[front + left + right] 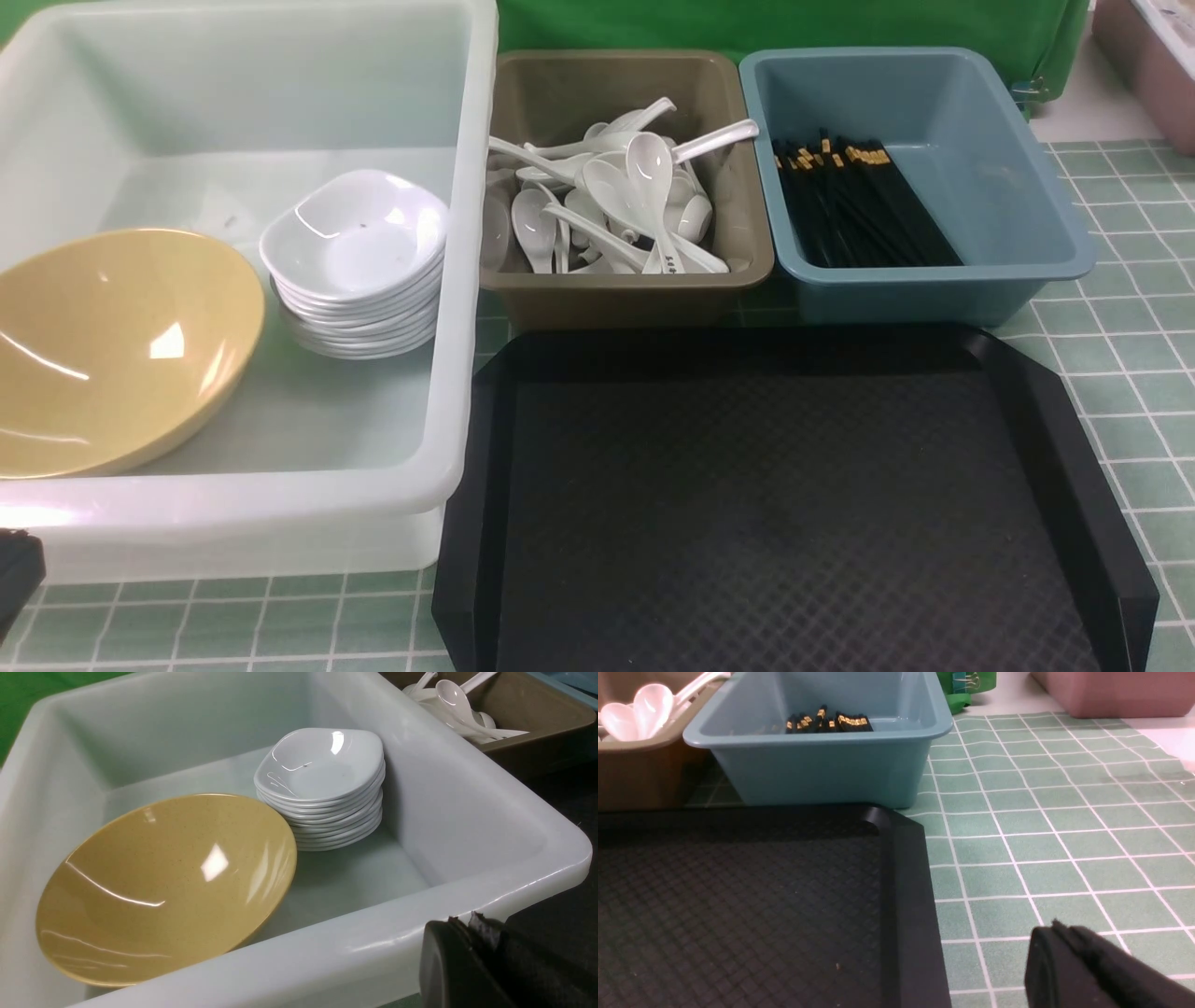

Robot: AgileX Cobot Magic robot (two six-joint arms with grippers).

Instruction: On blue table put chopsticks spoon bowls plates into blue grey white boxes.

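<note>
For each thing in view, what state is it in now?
yellow bowl: tilted, in the white tub
white plates: stacked beside the bowl
spoons: piled in the grey-brown bin
chopsticks: lying in the blue bin
black tray: bare
left gripper: jaws shut, holding nothing
right gripper: jaws shut, holding nothing

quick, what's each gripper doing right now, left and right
Left gripper: closed, holding nothing, outside the white tub.
Right gripper: closed, holding nothing, over the blue table beside the black tray.

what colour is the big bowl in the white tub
Mustard yellow bowl, glossy; clearest in the left wrist view.
</note>
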